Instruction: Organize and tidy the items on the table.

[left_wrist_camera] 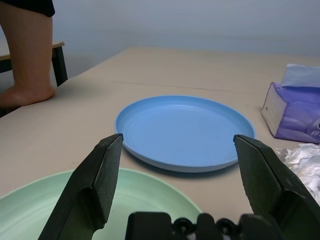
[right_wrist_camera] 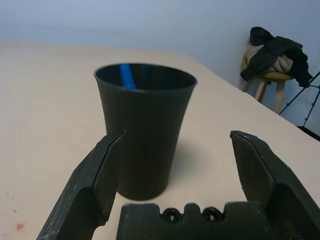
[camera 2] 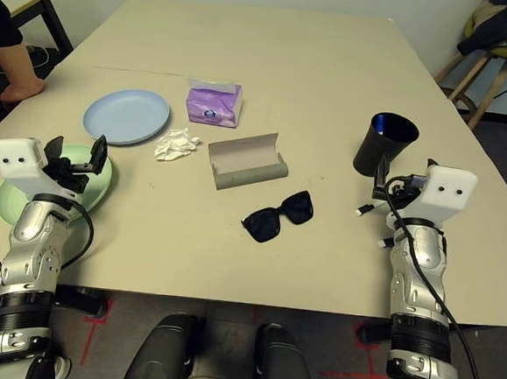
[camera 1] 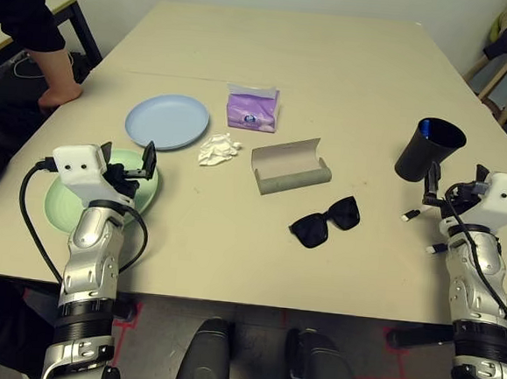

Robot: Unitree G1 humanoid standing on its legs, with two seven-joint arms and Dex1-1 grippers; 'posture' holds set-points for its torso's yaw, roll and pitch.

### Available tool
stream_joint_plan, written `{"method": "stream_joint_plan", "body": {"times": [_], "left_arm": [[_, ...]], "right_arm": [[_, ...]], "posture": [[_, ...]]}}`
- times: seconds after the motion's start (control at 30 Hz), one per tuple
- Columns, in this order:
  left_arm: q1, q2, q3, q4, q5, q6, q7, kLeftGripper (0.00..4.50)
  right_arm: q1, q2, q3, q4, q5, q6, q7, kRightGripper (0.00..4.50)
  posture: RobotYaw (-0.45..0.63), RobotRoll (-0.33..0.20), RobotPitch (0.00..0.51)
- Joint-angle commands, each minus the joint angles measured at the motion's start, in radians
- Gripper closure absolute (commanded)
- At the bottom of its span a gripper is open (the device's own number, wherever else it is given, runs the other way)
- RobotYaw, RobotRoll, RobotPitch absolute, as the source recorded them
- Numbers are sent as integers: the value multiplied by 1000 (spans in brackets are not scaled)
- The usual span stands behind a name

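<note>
Items: a pale blue plate (camera 1: 167, 120) lies beside a green plate (camera 2: 94, 196) at the left of the counter (camera 1: 272, 59); crumpled white tissue (camera 1: 219, 148), a purple tissue pack (camera 1: 252, 108), an open grey-beige glasses case (camera 1: 290, 166) and black sunglasses (camera 1: 325, 221) spread across the middle.
Right side: a black cup (camera 1: 428, 151) stands upright with something blue inside; black-and-white cable plugs lie loose just beside it.
Layout: nothing is stacked or put away, so the tidying looks barely begun, if at all.
Left gripper (camera 1: 127, 163): jaws spread wide and empty, hovering over the green plate and facing the blue one, seemingly lined up to take a plate for stacking.
Right gripper (camera 2: 383, 175): jaws wide apart, holding nothing, aimed at the cup from close by, a likely home for the cable plugs.
Sunglasses: lying folded near the open case, which probably awaits them.
Surroundings: a person's arm (camera 1: 55, 82) rests on the far left edge of the counter; a stool (camera 2: 481, 63) piled with clothing stands off to the right.
</note>
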Motion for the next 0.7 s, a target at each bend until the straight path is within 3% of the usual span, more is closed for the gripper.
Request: {"method": "stream_joint_plan", "body": {"times": [0.03, 0.4, 0.7], "left_arm": [[11, -9, -16, -16, 13, -6, 2, 0], [2, -5, -9, -3, 11, -11, -1, 0], [18, -1, -11, -28, 5, 1, -10, 0]], "right_arm": [[1, -12, -16, 41, 4, -37, 14, 40], [-50, -34, -2, 124, 18, -81, 92, 40], [-59, -18, 16, 69, 10, -51, 85, 40]], "posture": [[213, 0, 78], [230, 0, 82], [254, 0, 92]]}}
